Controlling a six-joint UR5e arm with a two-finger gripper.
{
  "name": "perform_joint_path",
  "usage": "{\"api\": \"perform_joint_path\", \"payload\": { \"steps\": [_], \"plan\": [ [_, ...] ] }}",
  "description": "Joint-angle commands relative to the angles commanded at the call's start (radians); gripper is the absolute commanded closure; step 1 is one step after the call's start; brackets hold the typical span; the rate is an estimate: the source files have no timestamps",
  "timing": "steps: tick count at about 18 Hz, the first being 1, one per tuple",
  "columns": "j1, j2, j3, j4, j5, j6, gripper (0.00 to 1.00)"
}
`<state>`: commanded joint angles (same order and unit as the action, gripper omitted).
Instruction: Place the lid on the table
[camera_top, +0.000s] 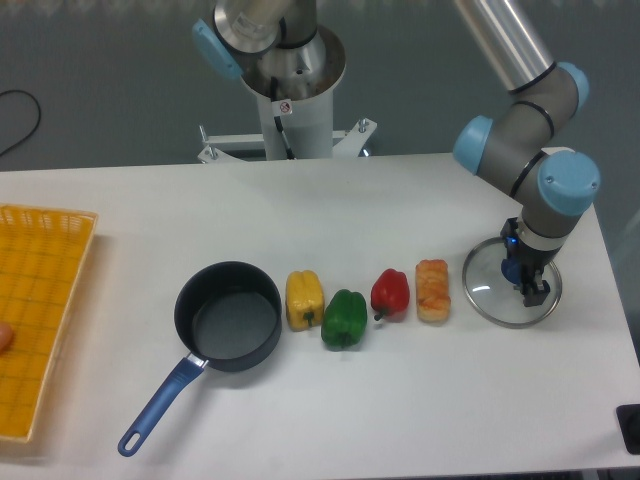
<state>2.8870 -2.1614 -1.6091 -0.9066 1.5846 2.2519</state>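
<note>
The lid (498, 282) lies flat on the white tabletop (400, 200) near its right edge, just right of the bread roll (432, 290). The tool (527, 282) points straight down over the lid's centre, its fingers seemingly closed around the blue knob, though the view is too small to be sure. The open saucepan (228, 316) sits well to the left, beyond three peppers.

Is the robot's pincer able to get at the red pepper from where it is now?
Probably yes. The pincer is over the lid, and the red pepper sits uncovered nearby, with only the bread between them, low enough to pass over.
</note>
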Motion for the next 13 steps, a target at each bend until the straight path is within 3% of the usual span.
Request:
{"api": "perform_joint_path", "payload": {
  "steps": [3,6,9,13],
  "plan": [
    [0.000,0.000,0.000,0.000,0.000,0.000,0.41],
    [-0.002,0.002,-0.002,0.000,0.000,0.002,0.15],
    [-0.005,0.014,-0.003,-0.003,0.000,0.003,0.01],
    [-0.009,0.047,-0.005,-0.009,-0.002,-0.006,0.00]
  ]
}}
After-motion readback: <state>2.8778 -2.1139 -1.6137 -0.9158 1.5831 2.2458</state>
